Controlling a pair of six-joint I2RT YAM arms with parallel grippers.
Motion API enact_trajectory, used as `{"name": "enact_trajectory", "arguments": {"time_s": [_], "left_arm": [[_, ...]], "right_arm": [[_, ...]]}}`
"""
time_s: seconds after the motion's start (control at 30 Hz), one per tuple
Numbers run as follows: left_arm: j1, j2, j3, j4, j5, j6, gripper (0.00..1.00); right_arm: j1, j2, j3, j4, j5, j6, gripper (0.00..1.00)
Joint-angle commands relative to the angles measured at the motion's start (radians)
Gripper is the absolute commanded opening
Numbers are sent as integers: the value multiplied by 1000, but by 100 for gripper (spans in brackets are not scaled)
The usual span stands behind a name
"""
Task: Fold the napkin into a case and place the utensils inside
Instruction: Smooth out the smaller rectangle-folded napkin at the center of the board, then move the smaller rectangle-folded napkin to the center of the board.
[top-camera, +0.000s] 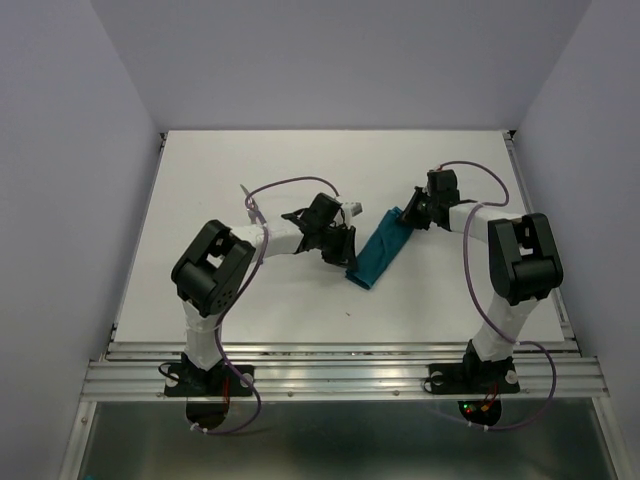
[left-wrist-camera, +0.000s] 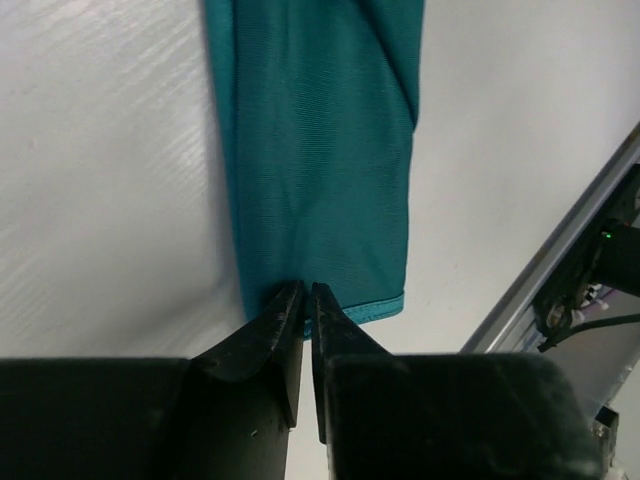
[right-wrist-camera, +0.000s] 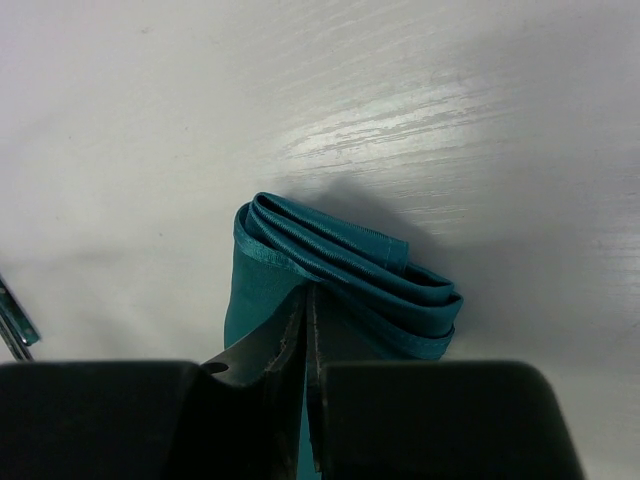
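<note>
Napkin (top-camera: 378, 248) already down to a narrow multi-layer strip, mid worktop (top-camera: 240, 160), btwn the arms. Cutlery not in it yet, none visible inside. Long axis diagonal: near end twd L arm, far end twd R. R tool (right-wrist-camera: 305, 300) clamped on far end. L tool (left-wrist-camera: 305, 295) nearly together at near hem; grip unclear.

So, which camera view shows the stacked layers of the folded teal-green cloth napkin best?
The right wrist view: the folded teal-green cloth napkin shows its end there, with several layers stacked. The left wrist view shows only its flat top and hem. The top external view shows a narrow strip, too small for layers.
</note>
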Motion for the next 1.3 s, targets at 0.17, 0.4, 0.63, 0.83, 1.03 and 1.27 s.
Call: {"name": "enact_trajectory", "arguments": {"time_s": [0.17,0.4,0.63,0.83,1.03,1.27], "left_arm": [[-1,-34,-6,-30,-126,1,13],[-6,-74,8,-43,-135,-2,15],[-6,37,30,-50,-148,15,14],[9,96,80,-56,-161,19,15],[14,95,183,-101,-166,18,26],[51,26,298,-213,-217,58,54]], "right_arm": [[1,-104,-5,39,-24,8,8],[1,-43,35,42,-7,19,8],[1,69,67,42,28,34,7],[1,101,67,42,161,49,7],[1,170,176,42,203,-21,8],[1,152,270,16,131,-44,13]]}}
